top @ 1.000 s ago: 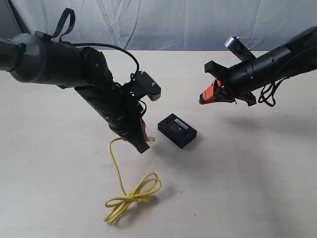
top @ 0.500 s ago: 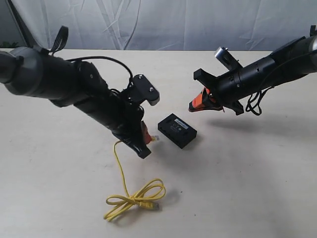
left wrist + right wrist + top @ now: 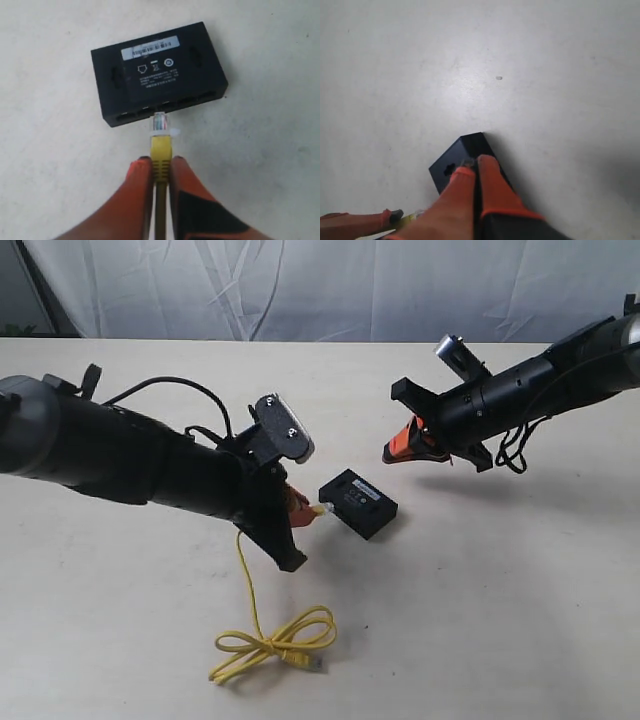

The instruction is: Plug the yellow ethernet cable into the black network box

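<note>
We see the left claw (image 3: 160,162) clamping the yellow ethernet cable (image 3: 161,148), its plug just beside the black network box (image 3: 157,70).

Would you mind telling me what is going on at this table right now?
The left gripper holds the yellow ethernet cable just behind its clear plug, lined up at a port on the black network box, apparently not yet pushed in. The cable's other end lies looped on the table. The right gripper hangs shut and empty, clear of the box.
</note>
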Robot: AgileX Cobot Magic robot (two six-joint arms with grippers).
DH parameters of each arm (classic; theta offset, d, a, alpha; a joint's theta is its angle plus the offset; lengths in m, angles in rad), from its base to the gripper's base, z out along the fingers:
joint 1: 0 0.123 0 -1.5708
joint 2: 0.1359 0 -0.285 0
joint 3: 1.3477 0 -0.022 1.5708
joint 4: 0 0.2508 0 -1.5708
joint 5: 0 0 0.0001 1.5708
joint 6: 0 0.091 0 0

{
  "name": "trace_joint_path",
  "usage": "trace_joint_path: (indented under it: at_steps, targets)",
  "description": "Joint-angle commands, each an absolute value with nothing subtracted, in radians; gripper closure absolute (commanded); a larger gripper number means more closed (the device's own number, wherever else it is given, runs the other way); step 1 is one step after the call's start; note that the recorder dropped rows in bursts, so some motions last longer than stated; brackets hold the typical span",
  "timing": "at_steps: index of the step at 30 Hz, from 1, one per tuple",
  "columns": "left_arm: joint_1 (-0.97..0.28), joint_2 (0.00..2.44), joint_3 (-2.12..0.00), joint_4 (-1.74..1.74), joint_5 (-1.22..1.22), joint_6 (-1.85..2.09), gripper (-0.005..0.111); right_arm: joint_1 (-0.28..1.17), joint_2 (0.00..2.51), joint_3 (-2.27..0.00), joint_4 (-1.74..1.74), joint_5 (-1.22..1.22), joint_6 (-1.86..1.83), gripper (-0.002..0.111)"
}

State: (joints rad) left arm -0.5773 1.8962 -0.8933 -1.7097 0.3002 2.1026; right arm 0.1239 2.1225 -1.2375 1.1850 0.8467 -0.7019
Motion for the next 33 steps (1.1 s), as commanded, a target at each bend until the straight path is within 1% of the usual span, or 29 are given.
trace_joint_path:
  at_steps: [1,6,10,12,14,17,19,20,21,22,24,28,29,33]
  targets:
    - [-0.581,1.92,-0.888,-1.741,0.304,2.127,0.107,0.125,2.148,-1.241,1.197,0.861,-0.706,0.109]
    - [-0.581,1.899,-0.888,-1.744,0.238,2.117,0.107,0.131,2.154,-1.241,1.209,0.887,-0.723,0.109]
    - [-0.581,1.79,-0.888,-1.744,0.193,2.007,0.107,0.131,2.154,-1.241,1.213,0.895,-0.732,0.109]
    - [-0.581,1.723,-0.888,-1.669,0.19,1.899,0.107,0.131,2.154,-1.241,1.213,0.904,-0.732,0.109]
    - [-0.579,1.667,-0.888,-1.486,0.237,1.695,0.107,0.131,2.154,-1.241,1.213,0.911,-0.732,0.109]
    - [-0.546,1.63,-0.91,-1.101,0.434,1.258,0.107,0.131,2.154,-1.241,1.211,0.914,-0.732,0.109]
    - [-0.519,1.632,-0.963,-0.71,0.626,0.927,0.107,0.131,2.154,-1.241,1.211,0.914,-0.732,0.109]
    - [-0.515,1.633,-0.985,-0.582,0.683,0.826,0.107,0.131,2.154,-1.241,1.211,0.916,-0.732,0.109]
    - [-0.515,1.633,-1.01,-0.413,0.722,0.702,0.107,0.131,2.154,-1.241,1.211,0.918,-0.732,0.109]
    - [-0.515,1.631,-1.021,-0.326,0.717,0.631,0.107,0.131,2.154,-1.241,1.211,0.921,-0.732,0.109]
    - [-0.521,1.615,-1.027,-0.25,0.606,0.584,0.107,0.131,2.154,-1.241,1.211,0.936,-0.732,0.109]
    - [-0.55,1.565,-0.985,-0.478,0.19,0.752,0.107,0.131,2.154,-1.241,1.191,0.952,-0.732,0.109]
    - [-0.565,1.559,-0.972,-0.51,0.131,0.781,0.107,0.131,2.154,-1.241,1.189,0.952,-0.732,0.109]
    - [-0.601,1.554,-0.892,-0.497,0.042,0.792,0.107,0.131,2.154,-1.241,1.189,0.936,-0.732,0.109]
